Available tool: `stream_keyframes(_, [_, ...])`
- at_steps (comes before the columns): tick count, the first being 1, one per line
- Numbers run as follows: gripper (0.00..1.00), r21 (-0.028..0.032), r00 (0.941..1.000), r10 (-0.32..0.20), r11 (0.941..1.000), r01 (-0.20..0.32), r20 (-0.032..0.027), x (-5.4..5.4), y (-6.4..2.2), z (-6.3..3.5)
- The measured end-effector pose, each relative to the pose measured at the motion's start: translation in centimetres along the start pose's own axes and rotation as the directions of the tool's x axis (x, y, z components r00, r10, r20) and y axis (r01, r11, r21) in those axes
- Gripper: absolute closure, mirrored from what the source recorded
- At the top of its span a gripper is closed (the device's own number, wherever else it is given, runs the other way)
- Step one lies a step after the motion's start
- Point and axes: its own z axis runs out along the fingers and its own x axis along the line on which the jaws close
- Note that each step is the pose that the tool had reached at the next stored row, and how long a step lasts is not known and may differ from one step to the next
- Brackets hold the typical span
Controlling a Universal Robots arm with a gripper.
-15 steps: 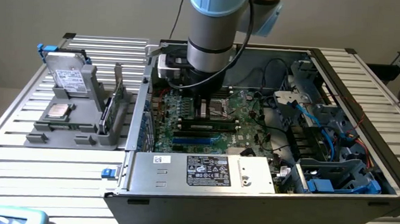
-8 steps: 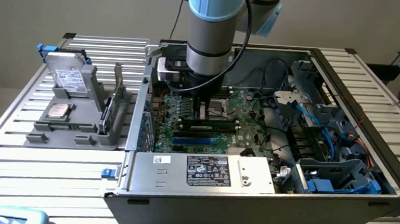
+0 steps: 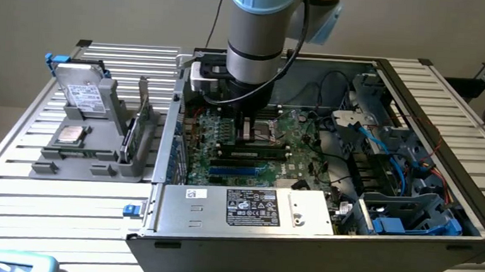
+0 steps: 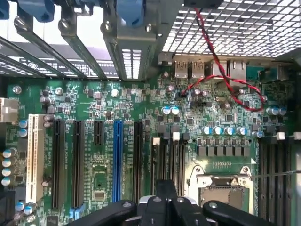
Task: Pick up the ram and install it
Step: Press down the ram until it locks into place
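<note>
Evidently down inside the open computer case [image 3: 302, 260] already: the ram [image 3: 254, 154], lying lengthwise along a black memory slot on the motherboard [image 3: 302, 130], between the processor socket [image 3: 268, 128] and the blue slots [image 3: 236, 168]. Lined up with the slot, probably so that a straight downward push can seat it. Cannot tell whether clicked fully home or only resting in the slot's mouth. Directly above its middle, the gripper [image 3: 247, 135], hanging vertically from the arm. Claw closed right up, fingertips together, clasping nothing visible. Looks more suited to pressing on the stick's top edge than to carrying it, though contact itself cannot be made out. From the wrist, closed gripper [image 4: 164, 200] poised over the black slots beside the socket [image 4: 225, 186].
</note>
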Motion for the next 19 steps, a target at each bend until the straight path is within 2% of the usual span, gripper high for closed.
stream_keyframes(15, [0.89,-0.0012,1.0,0.001,1.0,-0.001,-0.0001,0.7,-1.0,-4.86])
stream_keyframes(19, [0.89,-0.0012,1.0,0.002,1.0,-0.002,0.0,0.9,-1.28,-5.29])
